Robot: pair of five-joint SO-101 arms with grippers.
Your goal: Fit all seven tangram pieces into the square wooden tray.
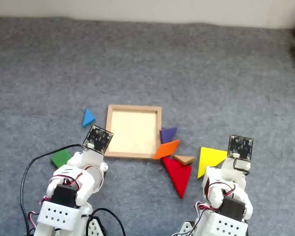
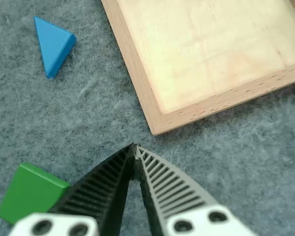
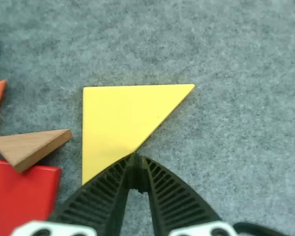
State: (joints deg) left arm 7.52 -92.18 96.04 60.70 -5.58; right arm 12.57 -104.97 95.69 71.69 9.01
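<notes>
Nearest of all are the two arms, side by side at the near edge of the bench (image 1: pixel 211 73), which is covered in grey felt. On the left arm (image 1: pixel 76 184) the left jaws are pressed together. Their tips hang over bare felt just off the near left corner of the square wooden tray (image 2: pixel 137 83), pinching nothing. On the right arm (image 1: pixel 226 191) the right jaws are also pressed together. Their tips sit over the near edge of the yellow triangle (image 3: pixel 118 120); whether they touch it I cannot tell.

In the high view the tray (image 1: pixel 109 132) lies flat near the middle of the bench, its pale floor framed by a raised rim. All seven pieces lie outside it on the felt.

To its left:
- the blue triangle (image 1: pixel 88 118) rests near the tray's far left corner, apart from the rim;
- the green piece (image 1: pixel 60 158) lies nearer and further left, beside the left arm.

To its right:
- the purple piece (image 1: pixel 167 133) sits just beside the right rim;
- the orange piece (image 1: pixel 166 149) lies directly nearer, against the tray's near right corner and touching the purple one;
- the plain wooden triangle (image 1: pixel 184 159) rests at the far edge of the red triangle (image 1: pixel 177 174), whose sharp tip points toward the near side;
- the yellow triangle (image 1: pixel 209 159) lies just right of these, a narrow gap from the wooden triangle's tip.
</notes>
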